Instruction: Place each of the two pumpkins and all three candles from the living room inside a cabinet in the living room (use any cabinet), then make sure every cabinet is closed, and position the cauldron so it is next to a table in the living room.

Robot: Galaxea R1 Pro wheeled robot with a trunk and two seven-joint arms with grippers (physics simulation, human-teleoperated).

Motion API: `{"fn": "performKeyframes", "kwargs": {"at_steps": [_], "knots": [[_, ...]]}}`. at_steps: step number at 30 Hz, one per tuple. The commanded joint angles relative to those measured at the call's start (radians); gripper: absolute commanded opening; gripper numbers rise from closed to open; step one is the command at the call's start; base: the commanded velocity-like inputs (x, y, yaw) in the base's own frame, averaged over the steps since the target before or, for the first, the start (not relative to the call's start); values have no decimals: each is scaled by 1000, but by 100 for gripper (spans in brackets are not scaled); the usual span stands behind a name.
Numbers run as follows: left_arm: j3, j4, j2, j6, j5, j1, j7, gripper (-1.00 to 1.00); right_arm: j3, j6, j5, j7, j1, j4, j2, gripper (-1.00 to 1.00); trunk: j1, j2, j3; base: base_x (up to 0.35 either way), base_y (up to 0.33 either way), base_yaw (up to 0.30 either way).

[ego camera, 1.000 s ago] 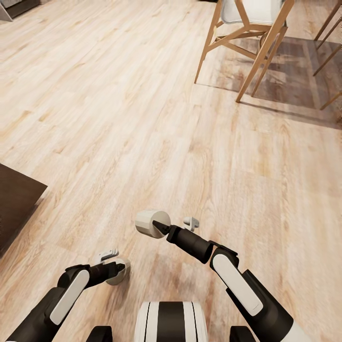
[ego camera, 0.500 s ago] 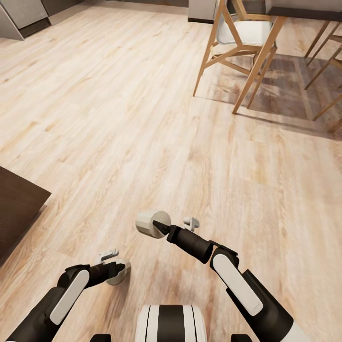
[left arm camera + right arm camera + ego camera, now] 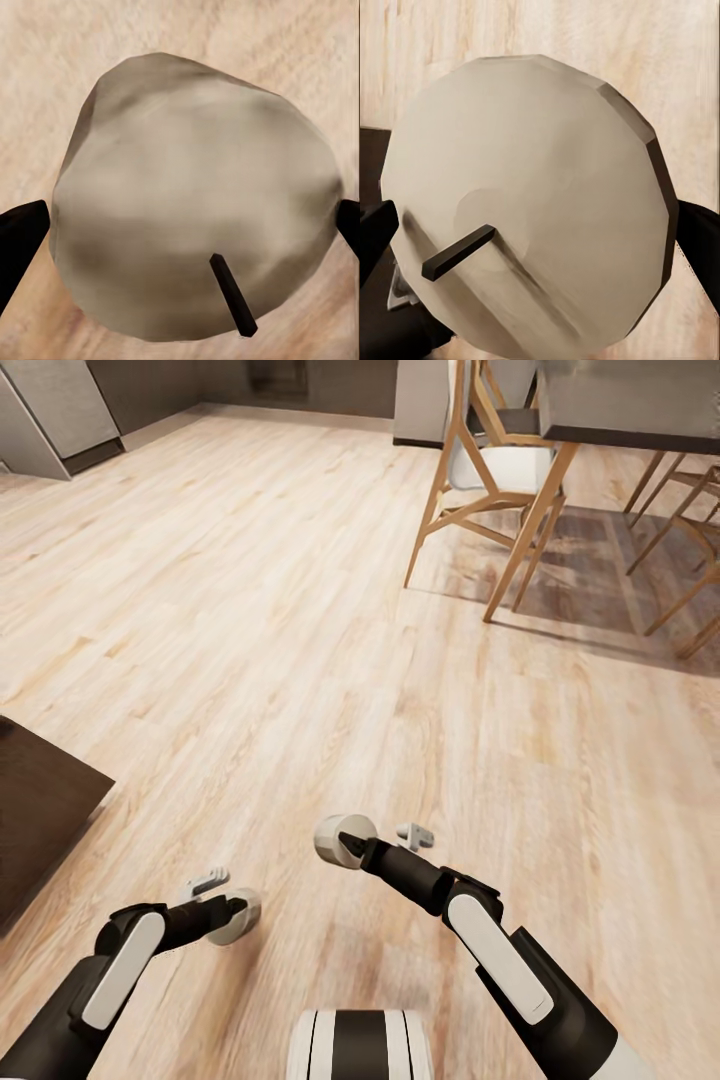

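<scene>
Head view: left gripper (image 3: 232,916) low at left, a candle (image 3: 240,916) between its fingers; right gripper (image 3: 345,844) ahead of it and toward centre, a second candle (image 3: 343,838) between its fingers, both over the floor (image 3: 250,640). Cabinet (image 3: 40,800) corner at the left edge, beside the left arm. Chair (image 3: 490,480) far ahead to the right, tucked at a table (image 3: 630,410); more chair legs (image 3: 680,580) at far right, a grey unit (image 3: 60,410) at far left.
</scene>
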Motion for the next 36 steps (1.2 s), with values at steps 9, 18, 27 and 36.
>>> {"fn": "performKeyframes", "kwargs": {"at_steps": [9,18,27,36], "knots": [[8,-21,-2,59,8,0,11,-100,2,7,-16,-48,-1,-5,0,-100,-4,2,34,0,0,0],[13,-20,-2,62,9,0,11,-100,2,7,-14,-52,-1,-3,0,-100,-8,4,69,0,0,0],[11,-11,-9,62,10,0,48,-100,2,8,-13,-54,-1,-5,0,-100,-12,6,104,0,0,0],[10,-11,-11,62,9,0,87,-100,2,10,-12,-54,-1,-4,1,-100,-16,8,139,0,0,0]]}}
